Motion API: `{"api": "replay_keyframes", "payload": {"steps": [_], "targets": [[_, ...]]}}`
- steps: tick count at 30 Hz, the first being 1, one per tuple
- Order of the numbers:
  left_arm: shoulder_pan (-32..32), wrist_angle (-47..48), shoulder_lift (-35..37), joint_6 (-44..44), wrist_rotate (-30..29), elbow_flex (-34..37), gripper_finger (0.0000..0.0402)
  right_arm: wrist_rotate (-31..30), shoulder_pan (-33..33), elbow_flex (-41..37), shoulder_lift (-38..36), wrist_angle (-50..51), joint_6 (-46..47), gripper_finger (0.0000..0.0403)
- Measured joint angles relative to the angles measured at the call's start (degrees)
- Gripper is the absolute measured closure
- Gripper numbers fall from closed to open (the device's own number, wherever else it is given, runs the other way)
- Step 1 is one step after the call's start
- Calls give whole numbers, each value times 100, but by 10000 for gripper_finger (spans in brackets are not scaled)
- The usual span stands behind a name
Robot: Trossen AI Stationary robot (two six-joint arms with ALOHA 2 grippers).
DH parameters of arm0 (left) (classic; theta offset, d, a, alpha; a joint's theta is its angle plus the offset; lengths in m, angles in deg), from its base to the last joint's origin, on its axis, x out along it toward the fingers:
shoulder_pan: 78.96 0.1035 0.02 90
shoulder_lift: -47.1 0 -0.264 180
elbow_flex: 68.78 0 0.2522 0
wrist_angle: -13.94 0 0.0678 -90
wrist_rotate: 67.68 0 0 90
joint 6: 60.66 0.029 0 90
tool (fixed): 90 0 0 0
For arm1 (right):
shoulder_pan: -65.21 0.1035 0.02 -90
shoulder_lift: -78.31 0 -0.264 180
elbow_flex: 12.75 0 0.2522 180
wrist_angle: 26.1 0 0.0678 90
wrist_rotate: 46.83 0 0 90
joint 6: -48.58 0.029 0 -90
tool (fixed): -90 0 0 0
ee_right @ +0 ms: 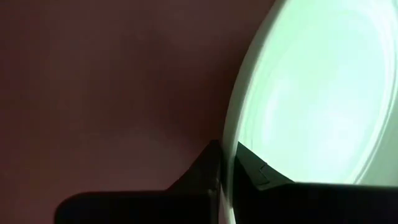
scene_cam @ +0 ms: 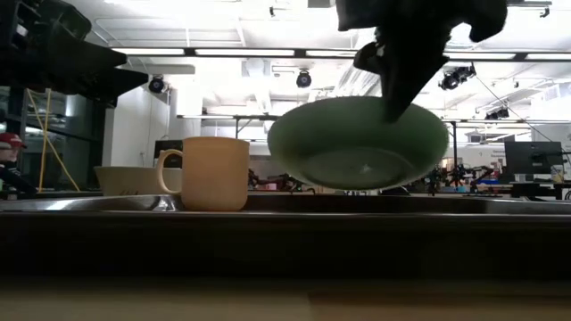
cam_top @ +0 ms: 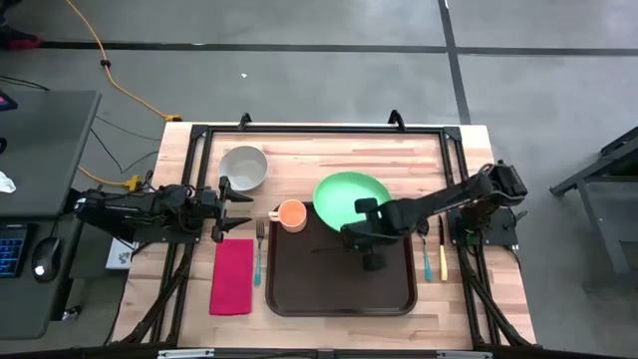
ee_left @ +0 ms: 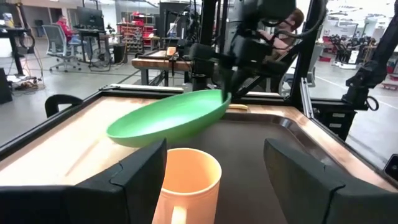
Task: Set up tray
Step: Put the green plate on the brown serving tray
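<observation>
Now right gripper (cam_top: 361,225) pinches green plate (cam_top: 344,194) (tilted) above tray (cam_top: 299,284); left gripper (cam_top: 235,208) wide.

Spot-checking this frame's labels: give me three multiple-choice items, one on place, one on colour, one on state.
1. Where is the orange cup?
A. at the tray's far-left corner
B. on the red napkin
C. inside the white bowl

2. What colour is the plate?
A. white
B. green
C. red

3. How is the plate?
A. flat on the tray
B. stacked under the bowl
C. lifted and tilted, gripped at its rim by the right gripper

Key: 1 A, the high view shows the cup there; 2 B, green in every view; 3 C, the low view shows it clear of the tray, jaws shut on its rim.
</observation>
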Motion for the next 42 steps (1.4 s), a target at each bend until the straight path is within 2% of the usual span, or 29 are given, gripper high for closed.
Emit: {"api": "replay_keyframes", "payload": {"steps": [8,16,29,42], "targets": [[0,0,-1,59,-8,0,103,119,547,-2,0,-32,621,403],[0,1,0,59,-11,0,103,265,861,-2,11,-482,1470,403],[-1,41,-1,15,253,0,103,774,913,0,571,-1546,2459,402],[0,46,-1,11,328,0,103,866,948,0,692,-2355,3131,402]]}}
